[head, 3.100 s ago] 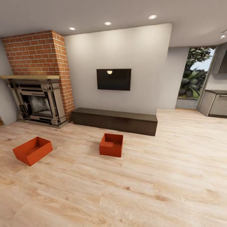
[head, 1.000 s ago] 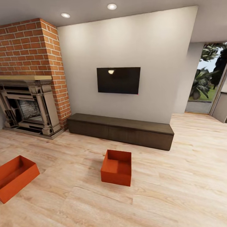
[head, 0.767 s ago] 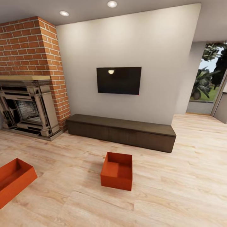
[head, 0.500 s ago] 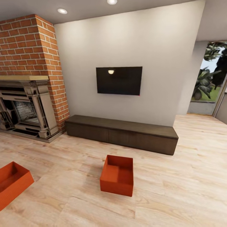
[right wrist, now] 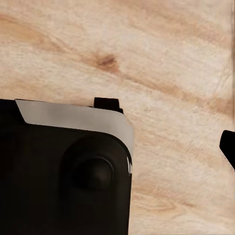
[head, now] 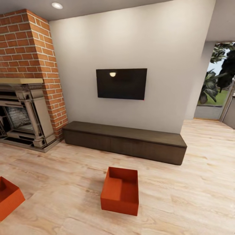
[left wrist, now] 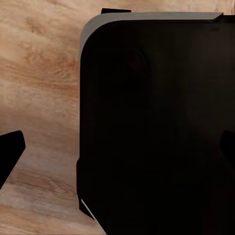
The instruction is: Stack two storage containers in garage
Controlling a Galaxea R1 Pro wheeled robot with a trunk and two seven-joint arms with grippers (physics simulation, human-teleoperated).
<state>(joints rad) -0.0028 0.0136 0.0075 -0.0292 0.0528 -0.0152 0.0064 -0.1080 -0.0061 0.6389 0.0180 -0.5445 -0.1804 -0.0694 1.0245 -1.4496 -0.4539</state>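
Two orange-red storage containers sit open-topped on the light wood plank floor of the living room. One container (head: 120,191) lies low in the middle of the head view, in front of the dark cabinet. The other container (head: 8,199) is cut off by the lower left edge. In the left wrist view, my left gripper (left wrist: 117,149) hangs over the robot's black base (left wrist: 156,122), its fingertips (left wrist: 10,152) far apart. In the right wrist view, one right fingertip (right wrist: 229,147) shows at the edge above bare planks.
A low dark cabinet (head: 124,142) runs along the white wall under a black TV (head: 121,84). A brick fireplace (head: 23,114) stands at the left. A glass opening with plants (head: 217,81) is at the far right. Plank floor (head: 189,195) spreads around the containers.
The camera has moved forward toward the wall. The middle container now looks larger and lower in the picture, and the left one has slid mostly past the left edge.
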